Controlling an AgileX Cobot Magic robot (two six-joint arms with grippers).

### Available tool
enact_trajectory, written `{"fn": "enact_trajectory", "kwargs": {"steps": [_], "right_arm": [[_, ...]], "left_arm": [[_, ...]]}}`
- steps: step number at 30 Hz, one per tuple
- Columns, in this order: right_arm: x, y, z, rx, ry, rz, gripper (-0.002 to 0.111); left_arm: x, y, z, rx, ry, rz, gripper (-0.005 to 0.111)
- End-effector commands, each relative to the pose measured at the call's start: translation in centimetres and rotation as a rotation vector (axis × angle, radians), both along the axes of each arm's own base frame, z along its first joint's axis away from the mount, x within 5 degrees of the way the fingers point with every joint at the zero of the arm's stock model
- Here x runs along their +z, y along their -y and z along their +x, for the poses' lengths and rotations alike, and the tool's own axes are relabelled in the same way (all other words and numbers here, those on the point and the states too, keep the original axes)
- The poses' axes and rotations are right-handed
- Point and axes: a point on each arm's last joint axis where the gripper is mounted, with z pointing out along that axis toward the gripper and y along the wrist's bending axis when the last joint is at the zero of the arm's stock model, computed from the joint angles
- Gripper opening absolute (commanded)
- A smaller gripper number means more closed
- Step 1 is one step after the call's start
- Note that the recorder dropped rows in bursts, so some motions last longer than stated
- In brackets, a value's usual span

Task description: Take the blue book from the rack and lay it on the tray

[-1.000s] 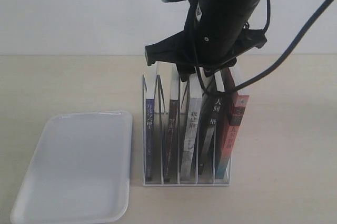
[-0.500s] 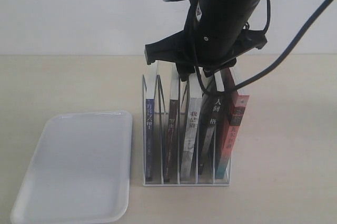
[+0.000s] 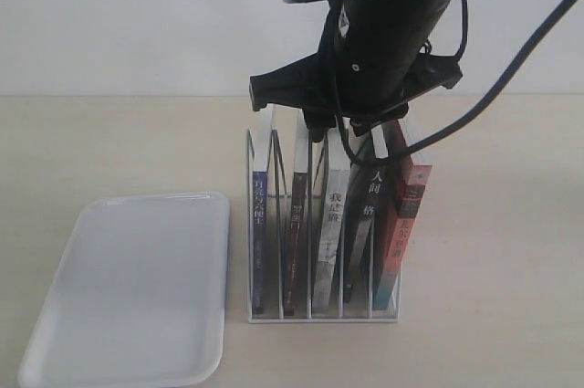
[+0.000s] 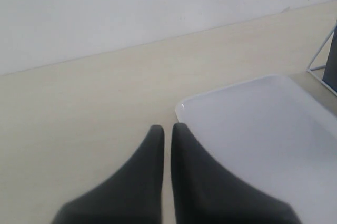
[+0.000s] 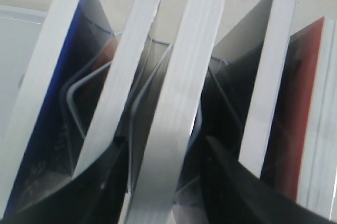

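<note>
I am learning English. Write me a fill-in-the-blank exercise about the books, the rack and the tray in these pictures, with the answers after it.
1. The rack holds ___ books.
2. The blue book stands in the slot nearest the ___.
3. The tray lies flat and holds ___.

Missing words: five; tray; nothing.

wall (image 3: pixel 137 23): plain white | table (image 3: pixel 502 315): pale wood-grain, matte | light: soft, even
</note>
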Motion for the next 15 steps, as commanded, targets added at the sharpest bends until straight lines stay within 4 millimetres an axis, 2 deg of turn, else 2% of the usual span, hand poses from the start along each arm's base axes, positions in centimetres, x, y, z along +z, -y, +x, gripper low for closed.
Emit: {"fn": "enact_trajectory", "kwargs": {"steps": [1,7,15], "right_arm": [[0.0,0.1,-0.1,-0.001,-0.007,0.003,0.042],[-2.1,-0.6,0.3,0.008,-0.067,-0.039,0.042],[-2.4,-0.7,0.6,0.013,-0.056,-0.049,0.041]], "left_arm": [[0.0,0.1,0.0,-0.008,0.011,-0.019,0.005],[0.0,0.1,0.0,-0.008,0.011,-0.019,0.005],[0.0,0.1,0.0,-0.008,0.011,-0.019,0.005]]}}
